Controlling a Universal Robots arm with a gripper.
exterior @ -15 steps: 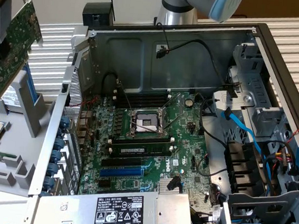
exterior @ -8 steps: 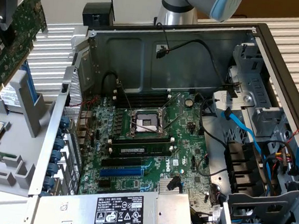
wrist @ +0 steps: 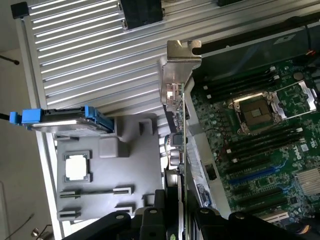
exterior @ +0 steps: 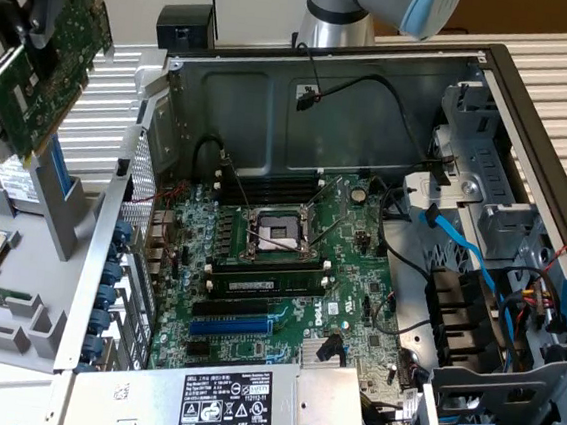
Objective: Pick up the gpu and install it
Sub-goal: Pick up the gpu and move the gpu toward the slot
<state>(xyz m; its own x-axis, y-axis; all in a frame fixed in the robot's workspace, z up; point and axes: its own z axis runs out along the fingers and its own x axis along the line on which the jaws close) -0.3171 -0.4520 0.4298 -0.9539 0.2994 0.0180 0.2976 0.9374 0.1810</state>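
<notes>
The gpu (exterior: 44,74) is held up in the air, tilted, at the exterior view's left. It is above the grey tray (exterior: 26,328) and just outside the case (exterior: 376,91). In the wrist view it is seen edge-on, with the silver bracket (wrist: 181,65) at its far end. There the black fingers (wrist: 150,222) are clamped on its near end. The board (exterior: 289,263) lies flat in the case, well apart from the gpu. Open room is seen over the blue slot (exterior: 230,326).
</notes>
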